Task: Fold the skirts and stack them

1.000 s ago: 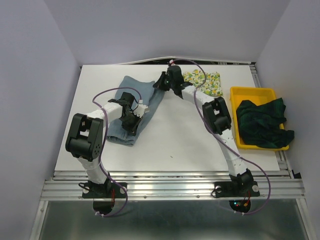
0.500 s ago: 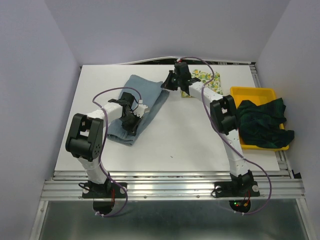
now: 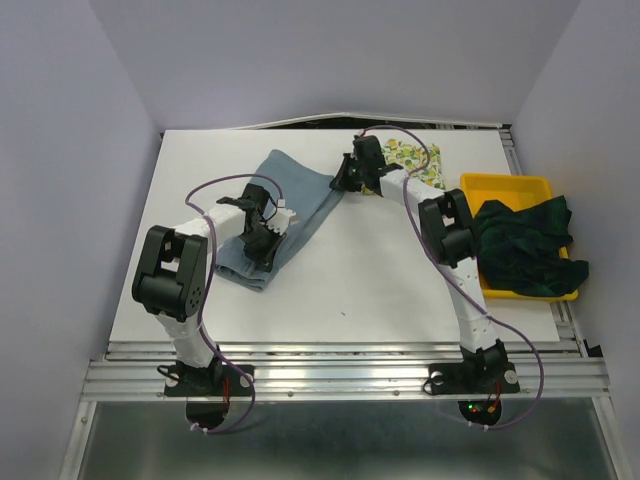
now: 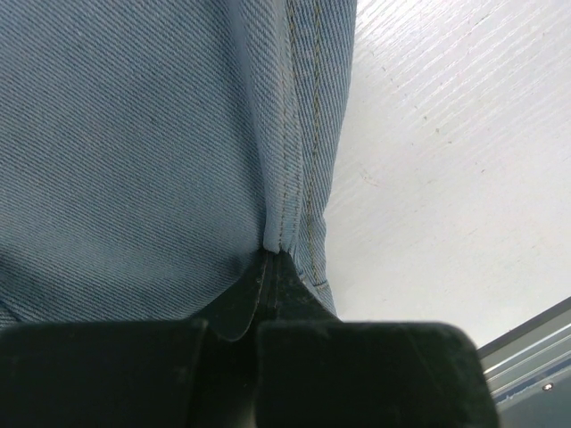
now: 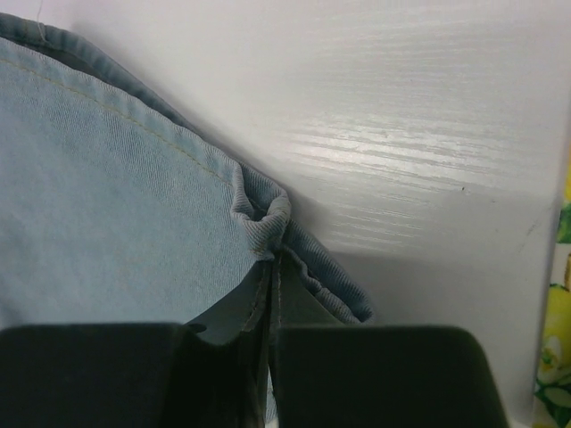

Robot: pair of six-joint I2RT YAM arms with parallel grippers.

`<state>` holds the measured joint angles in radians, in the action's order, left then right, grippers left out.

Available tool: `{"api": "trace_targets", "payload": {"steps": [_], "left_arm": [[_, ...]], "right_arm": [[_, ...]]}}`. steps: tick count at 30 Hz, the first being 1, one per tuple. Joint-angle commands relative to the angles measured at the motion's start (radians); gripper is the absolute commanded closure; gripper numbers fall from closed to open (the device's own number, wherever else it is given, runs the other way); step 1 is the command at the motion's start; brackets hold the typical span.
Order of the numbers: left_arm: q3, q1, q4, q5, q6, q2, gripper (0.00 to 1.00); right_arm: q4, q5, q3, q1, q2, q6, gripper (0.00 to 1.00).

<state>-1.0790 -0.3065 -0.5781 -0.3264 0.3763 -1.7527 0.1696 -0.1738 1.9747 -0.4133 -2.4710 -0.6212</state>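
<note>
My left claw [image 4: 268,260] is pinched tight on a seamed edge of the blue-grey skirt [image 3: 295,200], and my right claw [image 5: 271,254] is clamped just as tight on its far corner. The cloth lies between them on the white table [image 3: 380,280]. The lemon-print skirt [image 3: 418,160] sits just beyond the right claw. The plaid skirt [image 3: 525,245] spills over the yellow tray [image 3: 505,184] at right.
</note>
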Motion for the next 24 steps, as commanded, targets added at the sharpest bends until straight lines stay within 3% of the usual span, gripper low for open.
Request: {"api": "trace_targets", "payload": {"steps": [1, 6, 12, 24], "left_arm": [[0.033, -0.002, -0.055, 0.070, 0.006, -0.059, 1.00], [0.034, -0.002, -0.048, 0.066, 0.007, -0.062, 1.00], [0.037, -0.002, -0.040, 0.056, 0.003, -0.054, 1.00], [0.037, -0.002, -0.035, 0.059, -0.001, -0.047, 1.00]], "right_arm": [[0.008, 0.033, 0.071, -0.007, -0.043, 0.068, 0.99], [0.079, 0.007, 0.108, -0.007, 0.056, 0.058, 0.99], [0.172, 0.004, 0.013, -0.007, 0.194, 0.003, 0.99], [0.235, -0.095, -0.261, -0.016, 0.178, -0.060, 0.99]]}}
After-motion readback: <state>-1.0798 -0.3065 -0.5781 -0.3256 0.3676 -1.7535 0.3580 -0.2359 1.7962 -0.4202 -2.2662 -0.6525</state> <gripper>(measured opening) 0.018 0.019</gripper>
